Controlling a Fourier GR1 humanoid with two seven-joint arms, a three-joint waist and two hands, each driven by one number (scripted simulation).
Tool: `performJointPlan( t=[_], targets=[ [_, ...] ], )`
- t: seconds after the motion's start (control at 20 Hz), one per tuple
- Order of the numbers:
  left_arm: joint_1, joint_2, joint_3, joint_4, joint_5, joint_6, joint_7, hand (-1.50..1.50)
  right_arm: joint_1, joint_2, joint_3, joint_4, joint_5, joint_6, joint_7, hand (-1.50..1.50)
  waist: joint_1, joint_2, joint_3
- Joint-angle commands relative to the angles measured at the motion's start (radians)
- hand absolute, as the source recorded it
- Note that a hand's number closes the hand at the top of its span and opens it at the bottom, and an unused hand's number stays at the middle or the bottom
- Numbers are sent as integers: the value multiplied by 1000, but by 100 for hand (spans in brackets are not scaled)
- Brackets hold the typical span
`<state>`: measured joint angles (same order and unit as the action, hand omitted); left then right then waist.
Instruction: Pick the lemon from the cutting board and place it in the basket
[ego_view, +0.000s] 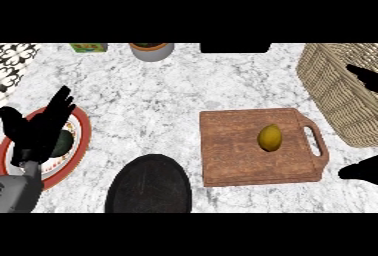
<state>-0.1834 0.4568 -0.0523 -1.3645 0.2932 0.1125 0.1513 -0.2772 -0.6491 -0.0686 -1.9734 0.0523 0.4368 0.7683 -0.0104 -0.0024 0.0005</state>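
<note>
A: You had the lemon (270, 137) sitting right of centre on the cutting board (236, 150), apart from every hand. Its long axis ran nearly twelve to six, tipped slightly toward one.

B: And which hand was closer?

A: Your right one, I'd judge. Only black bits of the right hand (362, 169) showed at the frame's right edge, at about four o'clock from the lemon, with another dark shape higher up in front of the basket (336, 95). So the lemon lay toward ten o'clock from that hand. Whether its fingers were spread or curled, you couldn't tell; too little of it showed.

B: The left?

A: Your left hand (37, 131) was well away at nine o'clock, fingers straight and up, holding nothing, resting over the red-rimmed plate (80, 145) with a dark green thing (64, 142) on it. A black round pan (149, 186) lay on the worktop (148, 100) between it and the board.

B: And the basket?

A: At about one o'clock from the lemon, just beyond the board's handle end. The lemon hadn't been picked up yet.
</note>
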Motion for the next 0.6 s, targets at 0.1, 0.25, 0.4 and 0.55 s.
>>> performJointPlan(
  t=[0.1,0.25,0.4,0.55],
  targets=[
    [8,-31,-2,-44,-28,-5,48,0,96,81,5,140,199,-68,-271,-150,15,3,0],
    [-39,-41,2,-10,-49,-5,56,0,141,180,93,163,344,-205,-350,-150,12,4,0],
    [-59,-21,50,28,-26,-64,37,0,79,267,157,228,410,-272,-340,-150,15,4,0],
    [-17,-35,30,-18,-60,-39,43,0,83,305,102,348,381,-340,-488,-150,16,4,0]
  ],
)
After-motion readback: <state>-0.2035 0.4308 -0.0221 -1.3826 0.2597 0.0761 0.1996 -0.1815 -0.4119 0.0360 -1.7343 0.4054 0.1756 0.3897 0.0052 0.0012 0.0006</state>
